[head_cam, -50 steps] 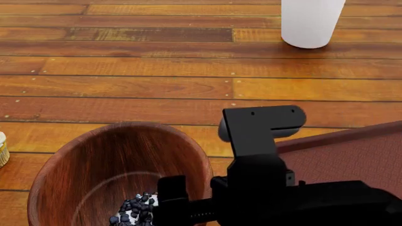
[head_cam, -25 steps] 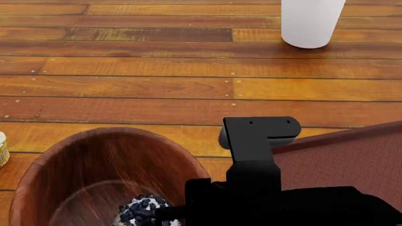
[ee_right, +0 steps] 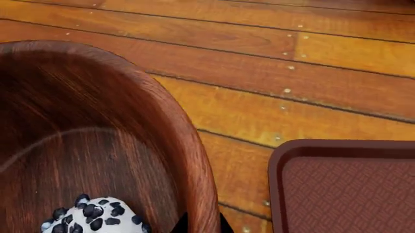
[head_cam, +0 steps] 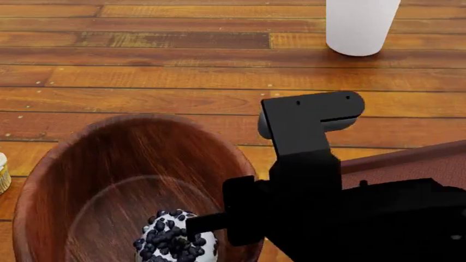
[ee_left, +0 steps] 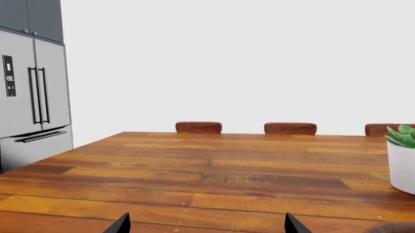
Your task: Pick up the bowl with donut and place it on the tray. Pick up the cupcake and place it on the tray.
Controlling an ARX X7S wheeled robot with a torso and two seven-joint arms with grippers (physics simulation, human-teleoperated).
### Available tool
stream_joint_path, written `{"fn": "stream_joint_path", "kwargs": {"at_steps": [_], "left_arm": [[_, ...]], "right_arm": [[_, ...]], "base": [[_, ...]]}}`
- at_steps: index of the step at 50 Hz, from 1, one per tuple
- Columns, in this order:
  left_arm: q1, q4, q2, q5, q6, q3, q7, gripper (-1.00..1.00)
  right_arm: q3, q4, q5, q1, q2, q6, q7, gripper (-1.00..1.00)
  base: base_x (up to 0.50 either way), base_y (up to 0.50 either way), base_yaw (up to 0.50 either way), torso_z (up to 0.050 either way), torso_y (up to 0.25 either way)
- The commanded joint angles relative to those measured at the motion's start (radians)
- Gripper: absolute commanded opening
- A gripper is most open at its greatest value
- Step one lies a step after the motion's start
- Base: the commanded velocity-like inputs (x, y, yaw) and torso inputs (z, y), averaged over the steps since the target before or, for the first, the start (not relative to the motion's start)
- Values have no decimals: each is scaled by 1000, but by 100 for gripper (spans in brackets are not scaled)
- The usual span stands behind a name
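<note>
My right gripper (ee_right: pixel 202 224) is clenched on the bowl's (head_cam: pixel 109 164) rim, donut (head_cam: pixel 174 240) inside, just beside the tray (ee_right: pixel 350 189). My left gripper (ee_left: pixel 204 225) hangs spread apart above the table (ee_left: pixel 214 179).

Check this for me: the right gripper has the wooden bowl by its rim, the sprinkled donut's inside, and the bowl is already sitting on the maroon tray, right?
Not quite. The bowl is not on the tray; the right wrist view shows bare wooden tabletop between the two. The rest holds: the right gripper pinches the bowl's rim, and the sprinkled donut lies inside.
</note>
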Motion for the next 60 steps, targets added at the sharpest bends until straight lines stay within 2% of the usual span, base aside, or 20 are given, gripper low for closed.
{"fn": "stream_joint_path", "kwargs": {"at_steps": [1, 8, 16, 34, 50, 60], "left_arm": [[-12, -38, 24, 79, 52, 60, 35, 100], [-22, -75, 46, 162, 97, 117, 66, 100], [-35, -103, 57, 203, 125, 152, 84, 100], [-39, -110, 23, 168, 126, 126, 103, 100], [-40, -134, 20, 171, 150, 133, 129, 100], [-48, -143, 24, 186, 154, 153, 128, 100]], "right_arm": [[23, 28, 47, 204, 15, 76, 23, -100], [31, 100, -12, 253, 18, 109, -34, -100], [59, 174, -81, 310, 70, 121, -71, -100], [160, 194, -122, 225, 302, 0, -6, -100], [210, 128, -87, 79, 525, -83, 67, -100], [246, 72, -70, -171, 738, -304, -2, -100]], "base": [[0, 0, 0, 0, 0], [0, 0, 0, 0, 0], [0, 0, 0, 0, 0], [0, 0, 0, 0, 1], [0, 0, 0, 0, 1], [0, 0, 0, 0, 0]]}}
